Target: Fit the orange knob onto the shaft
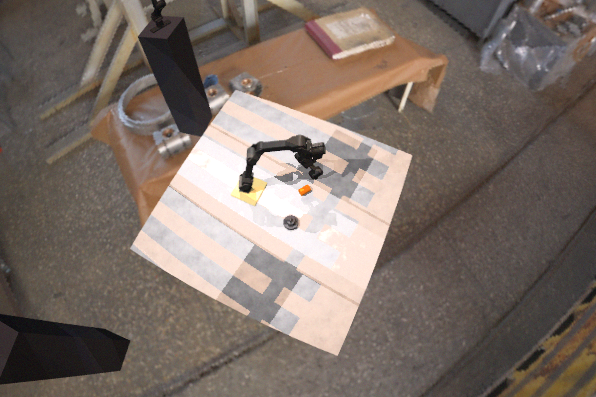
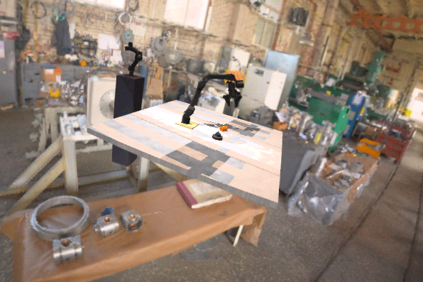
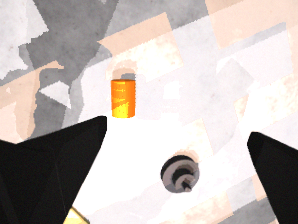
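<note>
My gripper [image 1: 312, 165] hangs above the patchwork table top [image 1: 320, 319] with its fingers spread wide and nothing between them; in the wrist view the two dark tips frame the work from either side. The orange knob [image 3: 123, 98] lies on the table well apart from me, a short cylinder that seems to rest on its side, though at this size I cannot be sure of its pose; in the top view it sits just below my gripper [image 1: 305, 190], with the round pedestal [image 1: 290, 222] nearer the camera and a little to the left, the two near each other but not touching. The dark D-shaped shaft [image 3: 186, 181] stands up from the pedestal's middle; its flat side I cannot make out.

I judge the knob light, rigid and smooth-skinned, likely to roll or slip if pinched off-centre; the sound hold is across its curved flanks at mid-length, leaving the holed end free to meet the shaft. It should bear firm pressure without harm.
</note>
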### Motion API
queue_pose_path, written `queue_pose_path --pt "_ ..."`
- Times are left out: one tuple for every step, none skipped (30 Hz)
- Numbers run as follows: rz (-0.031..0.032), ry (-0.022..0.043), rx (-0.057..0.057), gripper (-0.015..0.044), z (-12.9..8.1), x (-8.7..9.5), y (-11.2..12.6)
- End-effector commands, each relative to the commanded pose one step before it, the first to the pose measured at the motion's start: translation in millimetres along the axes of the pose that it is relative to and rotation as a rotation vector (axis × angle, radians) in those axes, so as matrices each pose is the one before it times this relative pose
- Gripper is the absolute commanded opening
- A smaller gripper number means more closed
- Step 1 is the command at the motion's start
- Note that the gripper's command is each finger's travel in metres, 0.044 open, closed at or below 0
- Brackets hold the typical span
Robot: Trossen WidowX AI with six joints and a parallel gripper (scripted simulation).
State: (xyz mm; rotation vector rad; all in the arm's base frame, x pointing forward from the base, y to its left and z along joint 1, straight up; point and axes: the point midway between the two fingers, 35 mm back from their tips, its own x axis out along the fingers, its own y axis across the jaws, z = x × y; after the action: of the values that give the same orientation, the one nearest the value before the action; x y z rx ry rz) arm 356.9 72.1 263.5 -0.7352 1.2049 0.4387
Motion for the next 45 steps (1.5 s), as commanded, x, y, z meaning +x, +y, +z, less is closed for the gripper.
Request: queue_pose_path --pt "-0.01646 0.06235 -0.0327 0.0440 -6.81 -12.91 16.94" --pt "0.00000 0.00000 0.0000 0.0440 0.00 0.00 0.00" --pt "0.00000 0.00000 0.0000 0.0440 0.00 0.00 0.00" --pt "0.00000 0.00000 0.0000 0.0440 0.00 0.00 0.00" --pt "0.00000 0.00000 0.0000 0.0440 0.00 0.00 0.00" --pt "0.00426 0.00163 -0.0007 0.0440 0.33 2.47 0.23" --pt "0.01281 0.00481 -0.0021 0.0440 0.90 7.42 0.70" --pt "0.02150 0.00776 -0.0032 0.0440 1.19 12.42 1.17" --pt "0.02743 0.00934 -0.0036 0.0440 0.96 15.77 1.45" --pt "0.02784 0.00886 -0.0031 0.0440 0.37 15.91 1.39" --pt "0.02810 0.00830 -0.0026 0.0440 -0.23 15.94 1.35" --pt "0.02835 0.00774 -0.0021 0.0440 -0.83 15.94 1.32" --pt "0.02858 0.00716 -0.0016 0.0440 -1.42 15.91 1.32" --pt "0.02880 0.00656 -0.0012 0.0440 -2.01 15.85 1.34" --pt "0.02887 0.00592 -0.0007 0.0440 -2.58 15.68 1.37" --pt "0.02307 0.00406 -0.0002 0.0440 -1.25 12.26 1.96" --pt "0.01388 0.00234 0.0000 0.0440 -0.91 7.33 1.15" --pt "0.00463 0.00076 0.0000 0.0440 -0.33 2.44 0.38" --pt "0.00000 0.00000 0.0000 0.0440 0.00 0.00 0.00" --pt "0.00000 0.00000 0.0000 0.0440 0.00 0.00 0.00" --pt "0.00000 0.00000 0.0000 0.0440 0.00 0.00 0.00" --pt "0.00000 0.00000 0.0000 0.0440 0.00 0.00 0.00" --pt "0.00000 0.00000 0.0000 0.0440 0.00 0.00 0.00" --pt "0.00001 -0.00002 0.0000 0.0440 0.22 1.37 0.10" --pt "0.00003 -0.00006 0.0000 0.0440 0.64 4.12 0.32" --pt "0.00006 -0.00009 0.0000 0.0440 0.96 6.86 0.62" --pt "0.00007 -0.00007 0.0000 0.0440 0.82 6.85 0.72" --pt "0.00005 -0.00004 0.0000 0.0440 0.43 4.10 0.48" --pt "0.00002 -0.00001 0.0000 0.0440 0.13 1.36 0.17" --pt "0.00000 0.00000 0.0000 0.0440 0.00 0.00 0.00" --pt "0.00000 0.00000 0.0000 0.0440 0.00 0.00 0.00" --pt "0.00000 0.00000 0.0000 0.0440 0.00 0.00 0.00" --pt "0.00000 0.00000 0.0000 0.0440 0.02 0.27 -0.01" --pt "0.00000 0.00000 0.0000 0.0440 0.06 0.81 -0.03" --pt "0.00000 -0.00001 0.0000 0.0440 0.09 1.36 -0.04" --pt "0.00000 -0.00001 0.0000 0.0440 0.10 1.64 -0.05" --pt "0.00000 -0.00001 0.0000 0.0440 0.09 1.64 -0.04" --pt "0.00000 0.00000 0.0000 0.0440 0.09 1.64 -0.04" --pt "0.00000 0.00000 0.0000 0.0440 0.08 1.64 -0.03" --pt "0.00000 0.00000 0.0000 0.0440 0.07 1.64 -0.03" --pt "0.00000 0.00000 0.0000 0.0440 0.06 1.64 -0.02" --pt "0.00000 0.00000 0.0000 0.0440 0.06 1.64 -0.01" --pt "0.00000 0.00000 0.0000 0.0440 0.06 1.63 0.00" --pt "0.00000 0.00000 0.0000 0.0440 0.05 1.63 0.00" --pt "0.00000 0.00000 0.0000 0.0440 0.05 1.63 0.01"
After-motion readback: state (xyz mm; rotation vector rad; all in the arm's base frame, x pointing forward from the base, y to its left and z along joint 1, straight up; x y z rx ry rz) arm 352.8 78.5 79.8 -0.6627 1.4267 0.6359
